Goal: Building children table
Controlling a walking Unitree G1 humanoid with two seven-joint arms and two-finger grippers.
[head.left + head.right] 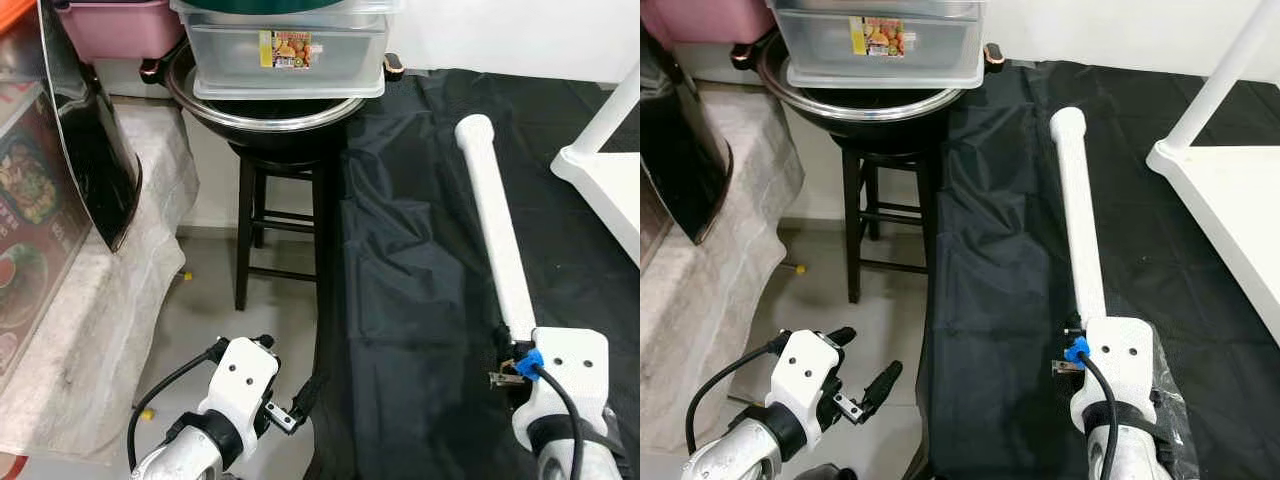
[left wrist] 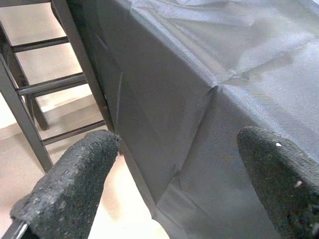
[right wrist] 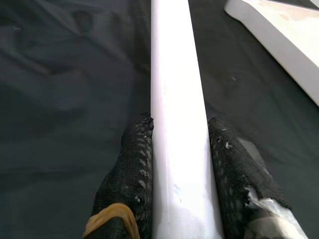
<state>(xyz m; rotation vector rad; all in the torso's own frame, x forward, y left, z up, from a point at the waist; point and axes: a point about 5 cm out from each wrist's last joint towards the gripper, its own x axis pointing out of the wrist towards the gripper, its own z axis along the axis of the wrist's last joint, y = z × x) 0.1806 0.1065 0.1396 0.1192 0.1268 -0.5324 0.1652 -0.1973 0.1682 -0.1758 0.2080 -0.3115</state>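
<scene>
Nearest, at 5 o'clock, the right gripper has its two black fingers pressed against either side of a long white table leg, clamping its near end; the leg runs away from the wrist toward 12 o'clock, over a black sheet that covers a table. At 7 o'clock the left gripper hovers low by the sheet's left edge, its padded fingers spread wide apart with nothing between them. Farther out, at 11 o'clock, a black wooden stool stands on the bare floor touching the sheet's edge and carries a wide metal pan with a clear plastic container sitting in it. At 2 o'clock a white table part lies on the sheet, well apart from the held leg. At 9 o'clock a grey cloth drapes over a low surface.
</scene>
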